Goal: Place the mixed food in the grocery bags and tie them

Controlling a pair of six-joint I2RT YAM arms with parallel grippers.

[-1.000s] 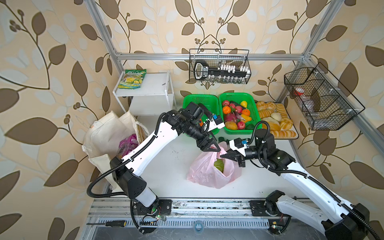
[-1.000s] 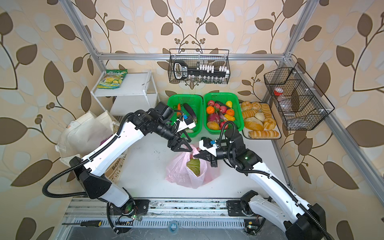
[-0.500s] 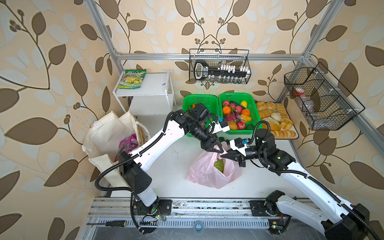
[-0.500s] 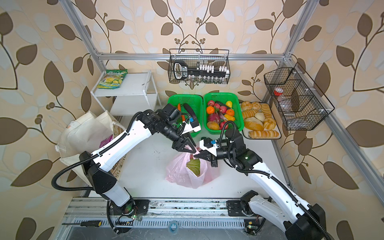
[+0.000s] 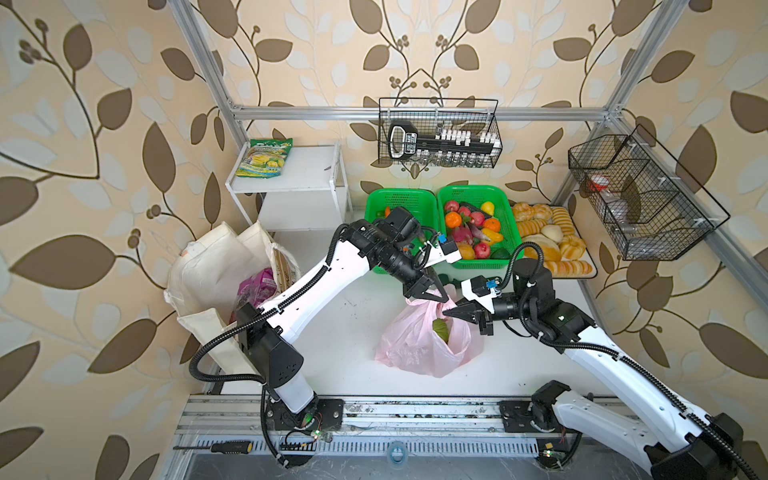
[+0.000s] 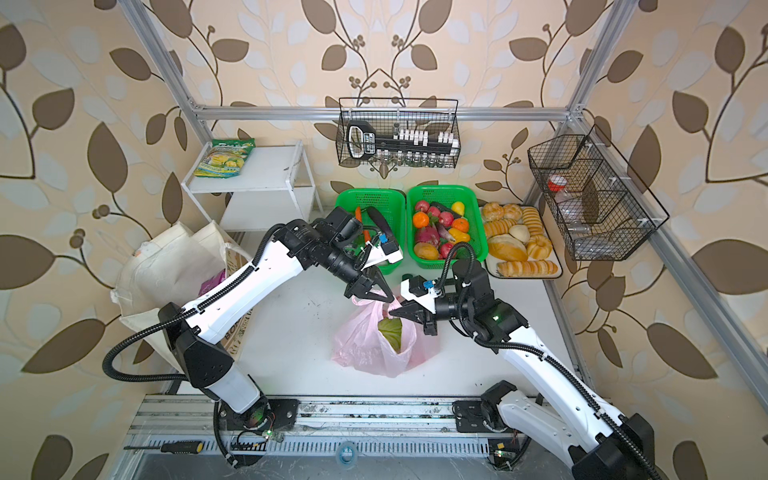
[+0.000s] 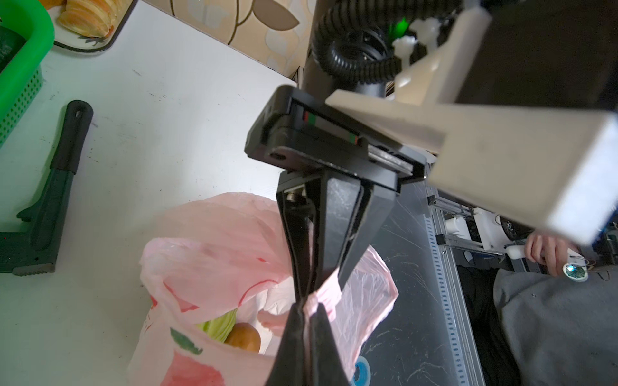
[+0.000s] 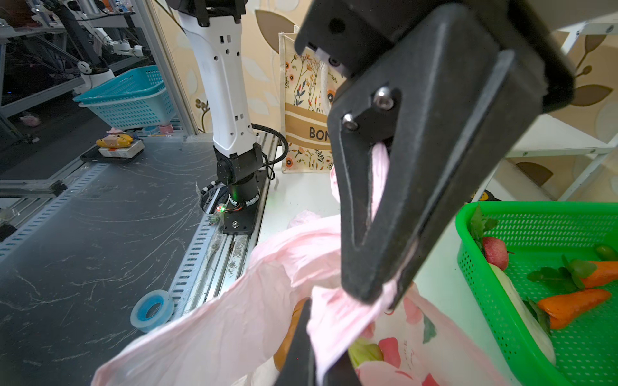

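Observation:
The pink plastic bag (image 5: pixel 419 345) (image 6: pixel 365 349) stands on the white table, with a green cabbage (image 5: pixel 440 330) (image 7: pixel 217 326) and a brown potato (image 7: pixel 244 339) inside. My left gripper (image 5: pixel 444 299) (image 7: pixel 305 315) is shut on a twisted pink handle above the bag's mouth. My right gripper (image 5: pixel 448 311) (image 8: pixel 322 337) meets it tip to tip and is shut on pink handle plastic as well. The cream tote (image 5: pixel 208 266) (image 8: pixel 304 133) stands at the left, a purple packet (image 5: pixel 257 284) showing in its mouth. The can, the tomato and the teal packet are hidden.
Two green baskets (image 5: pixel 399 195) (image 5: pixel 473 191) of vegetables and fruit stand behind the arms, a bread tray (image 5: pixel 582 272) to their right. The white shelf (image 5: pixel 307 170) carries a yellow-green packet (image 5: pixel 266 160). A black tool (image 7: pixel 63 160) lies near the bag.
My left gripper has barely moved beside the right gripper's tip and has closed on the pink handle. The right arm has hardly moved.

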